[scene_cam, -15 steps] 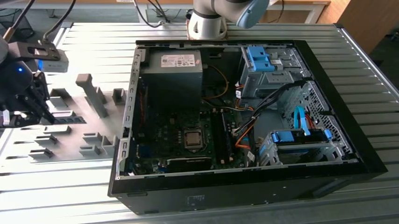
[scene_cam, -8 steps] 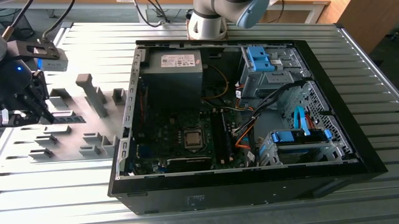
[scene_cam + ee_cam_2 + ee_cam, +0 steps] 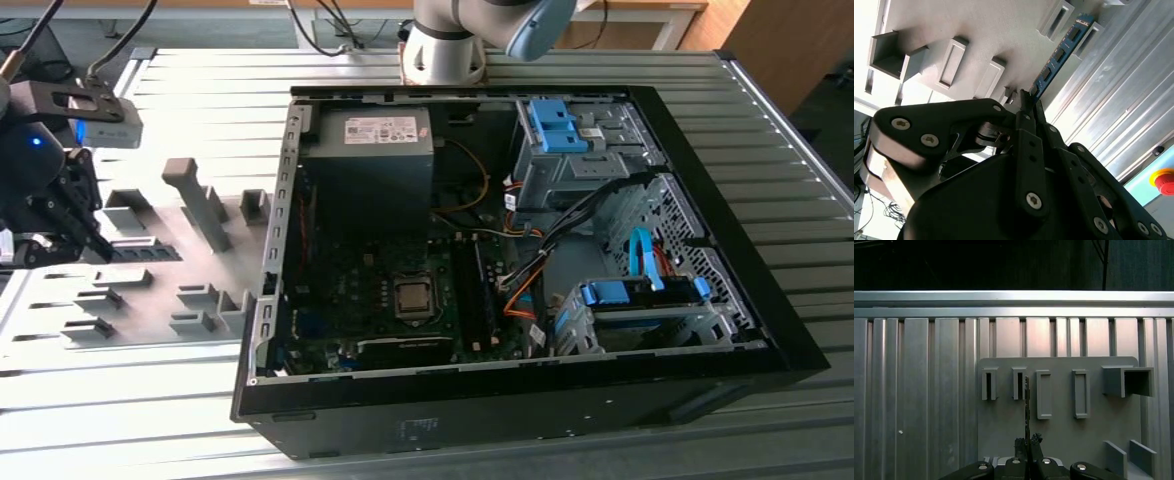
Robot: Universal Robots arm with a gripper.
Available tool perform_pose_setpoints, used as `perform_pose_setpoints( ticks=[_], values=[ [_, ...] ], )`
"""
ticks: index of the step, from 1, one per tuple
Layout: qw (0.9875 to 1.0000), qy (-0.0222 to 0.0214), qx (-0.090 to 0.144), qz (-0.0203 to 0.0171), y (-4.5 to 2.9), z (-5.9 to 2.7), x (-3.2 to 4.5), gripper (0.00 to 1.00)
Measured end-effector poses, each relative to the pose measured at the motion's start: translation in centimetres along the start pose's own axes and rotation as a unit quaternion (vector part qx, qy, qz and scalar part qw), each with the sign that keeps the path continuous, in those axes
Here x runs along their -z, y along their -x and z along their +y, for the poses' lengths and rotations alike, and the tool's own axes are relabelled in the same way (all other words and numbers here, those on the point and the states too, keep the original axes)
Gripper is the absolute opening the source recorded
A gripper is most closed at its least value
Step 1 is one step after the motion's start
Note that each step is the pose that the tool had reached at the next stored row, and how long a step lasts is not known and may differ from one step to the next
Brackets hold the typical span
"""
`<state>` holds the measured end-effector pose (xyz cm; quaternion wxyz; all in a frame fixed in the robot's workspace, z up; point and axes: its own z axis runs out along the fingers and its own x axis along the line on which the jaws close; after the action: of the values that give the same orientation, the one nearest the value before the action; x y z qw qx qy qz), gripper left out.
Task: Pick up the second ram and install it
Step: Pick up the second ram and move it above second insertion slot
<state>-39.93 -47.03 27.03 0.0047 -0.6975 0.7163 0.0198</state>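
The gripper is pinched narrow on one end of the second ram, a blue-green stick (black chips in a row) held over the grey holder plate. Its far end reaches a slot block at the plate's edge — touching or not, I cannot tell.

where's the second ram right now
In the second wrist view the second ram is gripped at one end by the end effector, reaching out over the grey holder plate among its slotted blocks.
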Motion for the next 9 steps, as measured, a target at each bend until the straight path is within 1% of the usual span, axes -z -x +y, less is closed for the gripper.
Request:
perform_pose_setpoints(
  ticks=[9],
  values=[
    [1.0000,0.0001,0.000,0.0000,0.02,0.01,0.44,0.14]
  ],
)
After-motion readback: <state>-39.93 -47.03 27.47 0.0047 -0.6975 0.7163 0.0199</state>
